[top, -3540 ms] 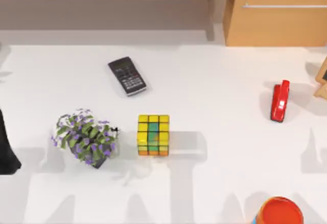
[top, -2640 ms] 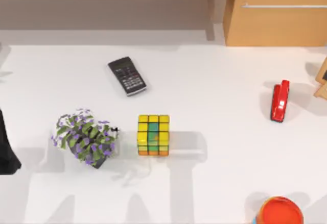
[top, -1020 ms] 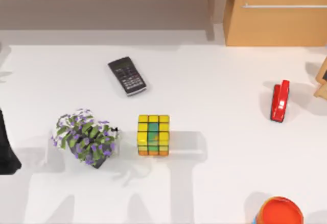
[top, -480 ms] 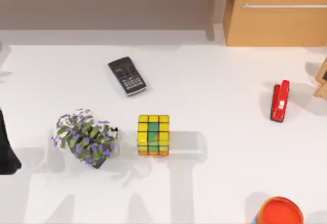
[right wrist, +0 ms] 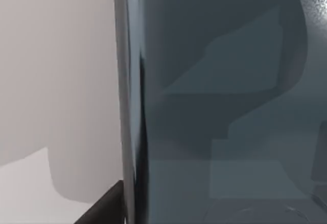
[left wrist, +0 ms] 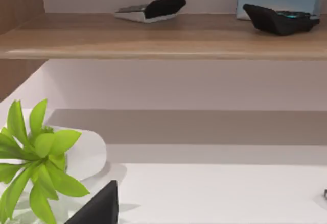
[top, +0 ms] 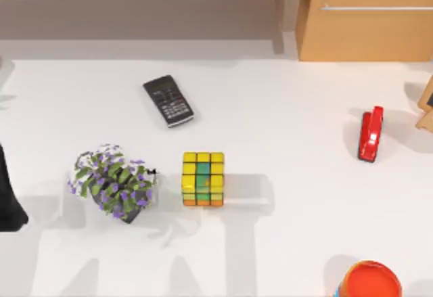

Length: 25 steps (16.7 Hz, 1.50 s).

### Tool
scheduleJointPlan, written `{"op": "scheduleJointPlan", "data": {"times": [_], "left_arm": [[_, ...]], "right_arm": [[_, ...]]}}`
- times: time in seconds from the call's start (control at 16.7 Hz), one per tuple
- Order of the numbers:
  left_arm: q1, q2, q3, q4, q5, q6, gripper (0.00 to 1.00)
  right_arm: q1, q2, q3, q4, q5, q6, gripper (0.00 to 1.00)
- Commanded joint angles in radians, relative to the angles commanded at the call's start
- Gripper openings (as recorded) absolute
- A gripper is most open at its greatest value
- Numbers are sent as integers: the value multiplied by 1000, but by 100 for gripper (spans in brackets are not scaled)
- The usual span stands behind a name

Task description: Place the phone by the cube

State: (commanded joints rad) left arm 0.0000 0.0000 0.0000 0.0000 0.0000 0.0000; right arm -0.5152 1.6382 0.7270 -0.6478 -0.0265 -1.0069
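**Phone close against our right pincer, cube waiting mid-table**

Our left arm (top: 8, 199) sits parked at the table's left edge. We cannot tell whether the left pincer is open or closed. Near it a dark pot holds a purple-flowered plant (top: 111, 182). The cube (top: 203, 178) stands just beyond the plant, farther from that arm, with bare table on its other side, which we judge leaves room for the phone. An orange tub (top: 369, 280) lies farther right, its contents hidden. The phone (right wrist: 230, 96) stands edge-on right against our right pincer, probably carried. We cannot tell whether that pincer grips it.
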Motion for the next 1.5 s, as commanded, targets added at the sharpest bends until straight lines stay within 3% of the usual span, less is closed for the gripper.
{"op": "scheduleJointPlan", "data": {"times": [1.14, 1.5], "left_arm": [[0, 0, 0, 0, 0, 0, 100], [0, 0, 0, 0, 0, 0, 100]], "right_arm": [[7, -78, 61, -122, -3, 15, 0], [184, -99, 214, -196, 18, 208, 0]]}}
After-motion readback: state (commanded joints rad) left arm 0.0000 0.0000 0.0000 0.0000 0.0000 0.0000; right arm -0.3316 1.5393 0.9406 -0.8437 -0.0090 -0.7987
